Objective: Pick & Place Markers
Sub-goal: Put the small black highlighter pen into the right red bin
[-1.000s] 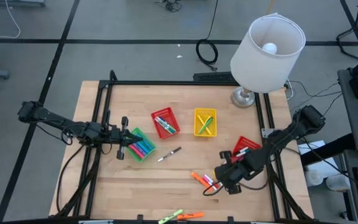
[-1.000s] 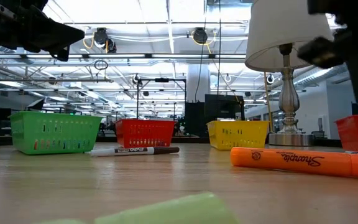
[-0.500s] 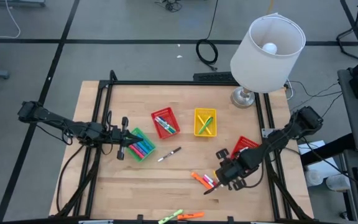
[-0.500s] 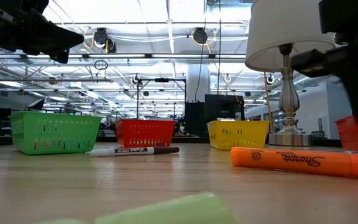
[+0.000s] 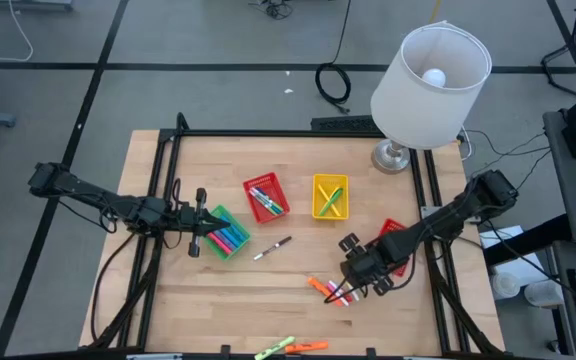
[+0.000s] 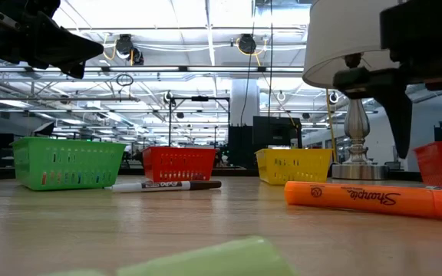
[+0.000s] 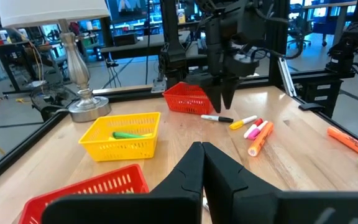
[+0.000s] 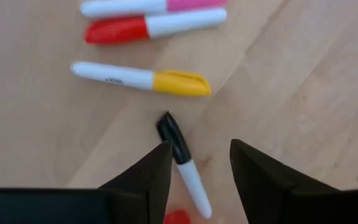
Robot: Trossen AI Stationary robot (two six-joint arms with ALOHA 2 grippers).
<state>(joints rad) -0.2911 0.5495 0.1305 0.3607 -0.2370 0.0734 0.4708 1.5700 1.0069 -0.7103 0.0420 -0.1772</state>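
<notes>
A black-capped white marker [image 8: 184, 165] lay on the wood right under the right gripper [image 8: 199, 168], its body running between the two spread fingers [image 8: 146, 174], which stood apart on either side without touching it, so nothing was gripped. Just beyond it sat a yellow-capped marker [image 8: 143, 78], then a red-capped marker [image 8: 154, 26] and a pink-capped marker [image 8: 151, 6], all lying loose and roughly parallel. Seen from above, this cluster [image 5: 336, 291] was near the far-right red basket [image 5: 396, 234], on the table's [image 5: 218, 310] front side of it, with an orange marker [image 5: 318, 286] at its edge. Farther from that red basket, a dark-tipped white marker [image 5: 272, 248] lay alone mid-table, and two more, a green marker [image 5: 273, 349] and an orange one [image 5: 311, 346], sat at the front edge. The yellow basket [image 5: 330, 195] held a few markers, as did the central red basket [image 5: 265, 197] and the green basket [image 5: 227, 232]. Way over from the far-right red basket, beside the green one, the left gripper [image 7: 202, 163] hung with its fingers pressed together, empty. A lamp [image 5: 428, 75] stood behind the far-right red basket.
</notes>
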